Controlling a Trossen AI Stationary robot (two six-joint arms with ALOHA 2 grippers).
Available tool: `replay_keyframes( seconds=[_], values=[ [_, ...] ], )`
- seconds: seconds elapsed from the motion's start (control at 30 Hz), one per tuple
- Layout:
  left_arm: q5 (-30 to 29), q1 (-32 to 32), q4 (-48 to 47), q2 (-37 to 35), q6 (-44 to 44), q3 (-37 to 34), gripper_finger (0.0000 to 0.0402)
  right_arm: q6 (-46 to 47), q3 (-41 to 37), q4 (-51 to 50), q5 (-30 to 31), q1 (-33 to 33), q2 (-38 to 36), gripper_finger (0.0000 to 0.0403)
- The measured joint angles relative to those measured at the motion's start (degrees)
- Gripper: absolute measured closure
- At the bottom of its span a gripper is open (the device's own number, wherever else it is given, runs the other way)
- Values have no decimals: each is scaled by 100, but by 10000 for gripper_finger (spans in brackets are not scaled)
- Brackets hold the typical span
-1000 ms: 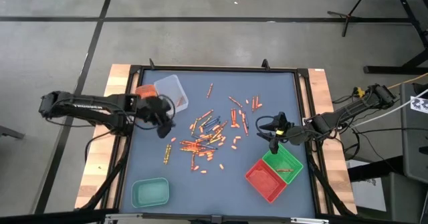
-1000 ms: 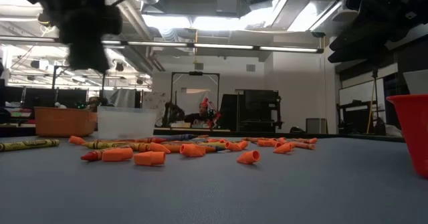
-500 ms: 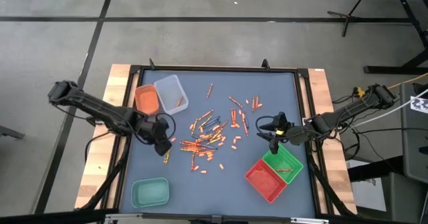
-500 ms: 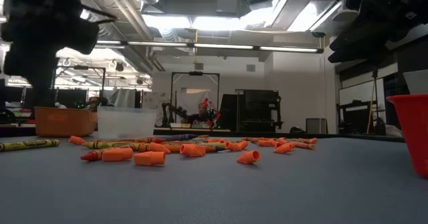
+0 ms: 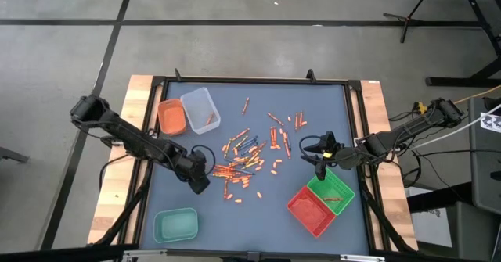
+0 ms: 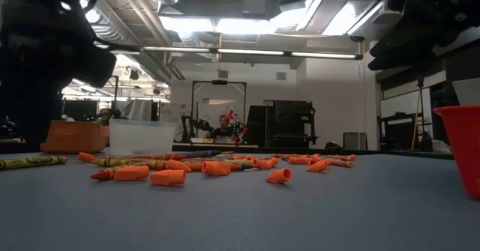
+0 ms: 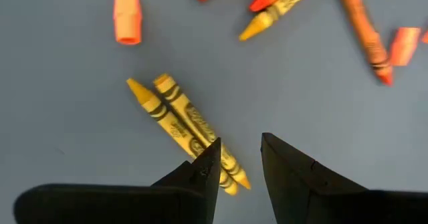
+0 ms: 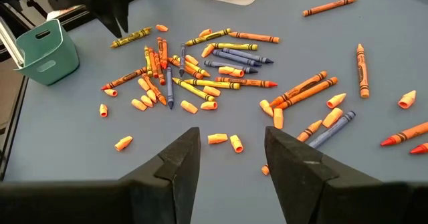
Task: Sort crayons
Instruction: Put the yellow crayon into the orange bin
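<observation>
Crayons point(image 5: 243, 156) lie scattered flat on the blue-grey mat, mostly orange, in a loose heap at the middle; they also show in the right wrist view point(image 8: 200, 63). Two yellow crayons point(image 7: 184, 124) lie side by side at the heap's left edge. My left gripper point(image 5: 200, 182) hangs over them, pointing steeply down and open point(image 7: 239, 167). Its fingers stand above the pair's near end with nothing between them. My right gripper point(image 5: 321, 159) waits open point(image 8: 231, 150) above the mat by the green tray.
An orange tray point(image 5: 171, 117) and a clear tray point(image 5: 200, 109) stand at the far left. A teal tray point(image 5: 175, 224) is at the near left. A green tray point(image 5: 330, 188) and a red tray point(image 5: 311, 211) are at the near right. Loose crayons point(image 5: 286, 121) reach toward the far edge.
My left gripper has gone from beside the clear tray toward the table's near edge and a little to the right. It has sunk and rolled about its own axis, and now stands over the two yellow crayons. No crayon has moved.
</observation>
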Motion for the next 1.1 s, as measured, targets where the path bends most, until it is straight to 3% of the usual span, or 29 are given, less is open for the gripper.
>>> replay_keyframes(
  seconds=[1.1],
  values=[
    [-446, 0, -224, 229, -447, 0, 309, 1, 0, -11, -4, 2, 1, 237]
  ],
)
